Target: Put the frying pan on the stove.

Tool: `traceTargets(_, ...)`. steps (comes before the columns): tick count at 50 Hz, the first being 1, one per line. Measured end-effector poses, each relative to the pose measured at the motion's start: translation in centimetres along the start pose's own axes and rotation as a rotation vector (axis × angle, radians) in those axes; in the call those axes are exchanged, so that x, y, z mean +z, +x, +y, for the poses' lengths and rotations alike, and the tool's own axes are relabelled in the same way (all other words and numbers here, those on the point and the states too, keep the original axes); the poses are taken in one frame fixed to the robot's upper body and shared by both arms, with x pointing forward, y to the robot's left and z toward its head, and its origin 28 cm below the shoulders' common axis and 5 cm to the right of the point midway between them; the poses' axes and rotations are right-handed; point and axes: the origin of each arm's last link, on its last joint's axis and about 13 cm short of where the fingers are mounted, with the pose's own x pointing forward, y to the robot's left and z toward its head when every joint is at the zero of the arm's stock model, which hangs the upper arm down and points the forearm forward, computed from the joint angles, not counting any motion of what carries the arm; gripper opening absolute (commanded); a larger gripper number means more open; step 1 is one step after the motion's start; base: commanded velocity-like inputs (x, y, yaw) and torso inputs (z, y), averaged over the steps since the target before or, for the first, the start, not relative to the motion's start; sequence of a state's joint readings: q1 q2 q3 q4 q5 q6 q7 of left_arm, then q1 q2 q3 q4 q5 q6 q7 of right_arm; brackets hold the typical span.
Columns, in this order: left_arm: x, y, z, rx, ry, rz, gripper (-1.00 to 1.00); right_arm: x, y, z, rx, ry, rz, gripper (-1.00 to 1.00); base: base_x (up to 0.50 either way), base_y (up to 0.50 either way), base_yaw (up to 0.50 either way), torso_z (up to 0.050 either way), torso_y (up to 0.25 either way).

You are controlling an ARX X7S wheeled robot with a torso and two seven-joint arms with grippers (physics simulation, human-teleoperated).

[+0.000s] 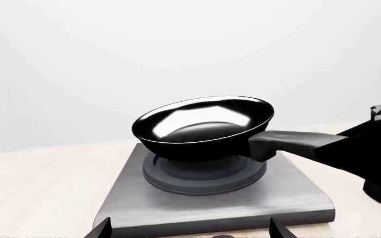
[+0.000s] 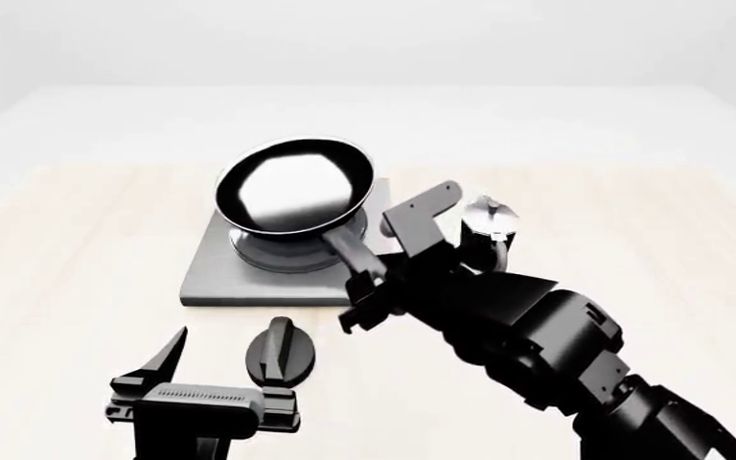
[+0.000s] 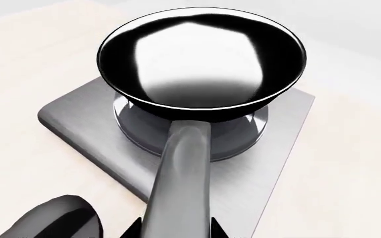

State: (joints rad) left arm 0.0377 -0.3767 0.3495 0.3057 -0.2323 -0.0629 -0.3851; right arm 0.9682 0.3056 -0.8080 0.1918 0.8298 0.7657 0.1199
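Nearly done, we judge: our right gripper (image 2: 365, 271) is closed on the handle of the frying pan (image 2: 294, 187), whose bowl, out beyond the fingers, hovers just above the rings of the stove (image 2: 221, 273). Lowering and letting go remain. Our left gripper (image 2: 170, 369) idles, spread and empty.

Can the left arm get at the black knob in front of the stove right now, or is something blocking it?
Probably yes. The left claw is open and sits just beside the knob, with bare table between them. The right claw and the pan it holds are farther back, over the stove.
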Motion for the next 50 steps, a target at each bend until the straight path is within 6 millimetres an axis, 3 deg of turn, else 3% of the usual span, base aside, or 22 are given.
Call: traceTargets(50, -0.6, 0.2, 0.1, 0.007, 0.003, 0.015, 1.0, -1.3, 2.3, -0.3, 0.001, 0.017, 0.01, -1.0, 0.0, 0.0, 0.0, 0.0, 0.002)
